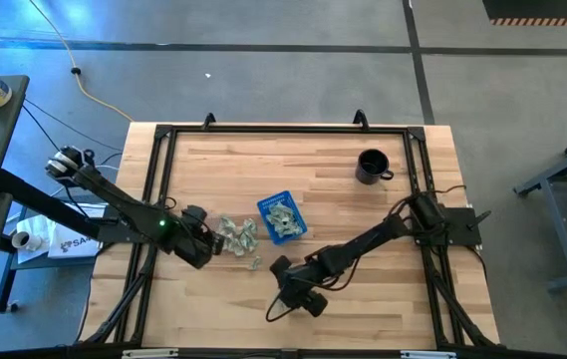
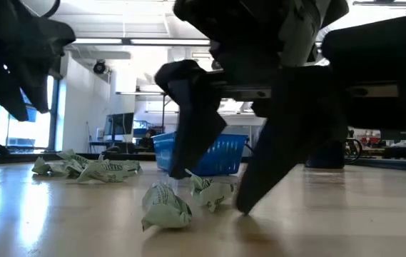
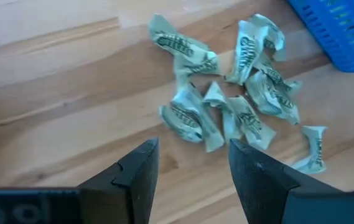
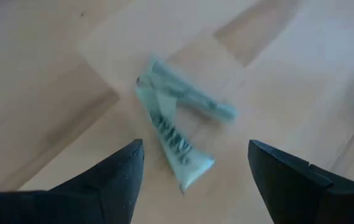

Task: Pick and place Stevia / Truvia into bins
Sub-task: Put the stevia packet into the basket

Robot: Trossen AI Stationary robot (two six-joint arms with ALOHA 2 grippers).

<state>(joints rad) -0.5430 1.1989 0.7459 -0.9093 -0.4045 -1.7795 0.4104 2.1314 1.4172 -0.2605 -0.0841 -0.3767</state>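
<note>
Several crumpled pale green and white packets (image 1: 235, 234) lie in a loose pile on the wood left of the blue tray (image 1: 281, 217), which holds more packets. My left gripper (image 3: 192, 149) is open, just left of the pile (image 3: 226, 106) and pointing at it. Two more packets (image 4: 177, 127) lie nearer the table's front edge. My right gripper (image 4: 195, 149) is open and low over them. In the low view its fingers (image 2: 188, 135) stand on either side of one packet (image 2: 213, 193). Another packet (image 2: 163, 207) lies just outside them.
A black mug (image 1: 371, 167) stands toward the far right of the table, away from both arms. A black frame rail (image 1: 283, 128) runs around the tabletop. Bare wood lies between the tray and the mug and along the near edge.
</note>
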